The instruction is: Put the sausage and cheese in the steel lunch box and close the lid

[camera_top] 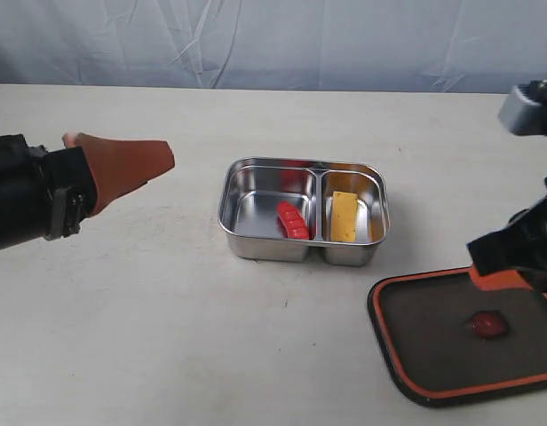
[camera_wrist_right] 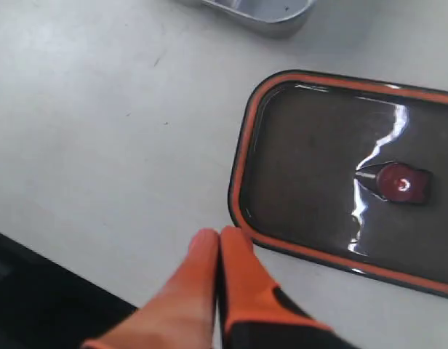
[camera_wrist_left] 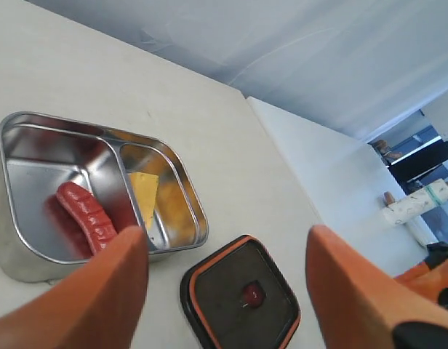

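Observation:
The steel lunch box [camera_top: 256,247] stands mid-table without its cover. The red sausage [camera_top: 292,220] lies in its larger compartment and the yellow cheese [camera_top: 344,216] in the smaller one. The dark lid [camera_top: 451,355], with an orange rim and a red valve tab, lies flat on the table to the box's lower right. My left gripper [camera_top: 131,155] hovers open and empty to the left of the box. Its wrist view shows the box [camera_wrist_left: 35,116], sausage [camera_wrist_left: 86,214], cheese [camera_wrist_left: 145,193] and lid [camera_wrist_left: 242,298]. My right gripper [camera_wrist_right: 219,236] is shut and empty, its tips beside the lid's rim [camera_wrist_right: 242,167].
A pale cloth backdrop [camera_top: 273,40] hangs behind the beige table. The table's near edge [camera_wrist_right: 35,291] shows dark in the right wrist view. A corner of the lunch box [camera_wrist_right: 268,18] also appears there.

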`<state>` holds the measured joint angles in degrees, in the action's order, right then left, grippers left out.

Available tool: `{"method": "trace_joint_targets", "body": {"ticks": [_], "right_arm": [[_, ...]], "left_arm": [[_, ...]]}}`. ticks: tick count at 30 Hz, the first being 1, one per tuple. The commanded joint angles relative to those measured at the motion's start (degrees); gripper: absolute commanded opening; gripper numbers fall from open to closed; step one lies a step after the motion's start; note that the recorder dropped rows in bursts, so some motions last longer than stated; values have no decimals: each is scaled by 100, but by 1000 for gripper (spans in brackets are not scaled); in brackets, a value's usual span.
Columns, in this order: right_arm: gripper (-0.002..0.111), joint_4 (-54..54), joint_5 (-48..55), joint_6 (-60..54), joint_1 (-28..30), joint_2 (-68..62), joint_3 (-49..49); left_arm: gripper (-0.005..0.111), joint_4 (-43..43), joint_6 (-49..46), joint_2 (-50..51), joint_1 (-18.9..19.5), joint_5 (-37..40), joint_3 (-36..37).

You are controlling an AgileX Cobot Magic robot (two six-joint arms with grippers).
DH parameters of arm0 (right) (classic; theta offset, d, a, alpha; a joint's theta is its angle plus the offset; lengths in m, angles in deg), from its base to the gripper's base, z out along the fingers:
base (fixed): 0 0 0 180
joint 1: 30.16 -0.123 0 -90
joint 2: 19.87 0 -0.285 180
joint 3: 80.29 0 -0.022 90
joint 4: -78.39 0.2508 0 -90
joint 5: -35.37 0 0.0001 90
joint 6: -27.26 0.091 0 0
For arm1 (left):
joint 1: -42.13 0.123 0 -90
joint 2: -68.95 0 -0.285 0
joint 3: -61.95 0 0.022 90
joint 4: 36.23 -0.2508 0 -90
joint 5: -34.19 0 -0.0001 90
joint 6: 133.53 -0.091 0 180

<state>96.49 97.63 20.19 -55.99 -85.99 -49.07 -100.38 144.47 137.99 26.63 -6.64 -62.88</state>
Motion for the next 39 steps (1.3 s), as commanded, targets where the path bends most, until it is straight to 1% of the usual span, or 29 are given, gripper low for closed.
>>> {"method": "trace_joint_targets", "body": {"ticks": [1, 2, 3, 5, 6, 7, 8, 10, 14, 17, 19, 22, 25, 30, 31, 33, 34, 35, 37, 39], "right_arm": [[33, 215, -366, -27, 10, -832, 302], [57, 353, -471, 135, 0, -1129, 426], [62, 365, -528, 281, -46, -1249, 473], [54, 301, -605, 314, -317, -1682, 583], [46, 314, -619, 354, -574, -2003, 595], [45, 323, -720, 410, -718, -2147, 595], [45, 323, -979, 457, -1018, -2389, 595], [45, 76, -1317, 880, -1374, -2631, 595], [45, -1283, -1539, 2651, -1906, -3140, 354], [45, -1369, -1666, 2867, -2192, -3527, 221], [45, -1396, -1800, 3045, -2304, -3748, 143], [45, -1651, -1793, 3628, -2347, -4189, 49], [45, -1666, -1801, 3639, -2347, -4506, 49], [44, -1660, -1960, 3639, -2347, -4624, 49], [42, -1660, -1960, 3639, -2347, -4624, 49], [24, -1660, -1960, 3639, -2347, -4624, 49], [5, -1660, -1960, 3639, -2347, -4624, 49], [-1, -1660, -1949, 3639, -2347, -4624, 49], [0, -1660, -1936, 3624, -2347, -4624, 49], [-1, -1660, -1879, 3530, -2347, -4624, 49]], "left_arm": [[60, -248, -55, -135, 0, -17, -22], [60, -279, -55, -134, 0, -3, -22], [60, -277, -70, -134, 0, -3, -22], [60, -277, -80, -134, 0, 6, -22], [60, -277, -115, -134, 0, 6, -22], [60, -277, -115, -134, 0, 17, -22], [60, -295, -115, -134, 0, 17, -22], [60, -374, -115, -134, 0, 17, -22], [60, -410, -125, -134, 0, 162, -22], [60, -454, -125, -134, 0, 189, -22], [60, -506, -125, -134, 0, 189, -22], [60, -589, -114, -194, 0, 189, -22], [60, -589, -114, -330, 0, 191, -22], [60, -589, -114, -574, 0, 214, -22], [60, -589, -114, -609, 0, 214, -22], [60, -589, -114, -718, 0, 236, -22], [60, -589, -114, -754, 0, 262, -22], [60, -589, -114, -773, 0, 277, -22], [60, -589, -114, -837, 0, 351, -22], [60, -589, -114, -889, 0, 428, -22]]}}
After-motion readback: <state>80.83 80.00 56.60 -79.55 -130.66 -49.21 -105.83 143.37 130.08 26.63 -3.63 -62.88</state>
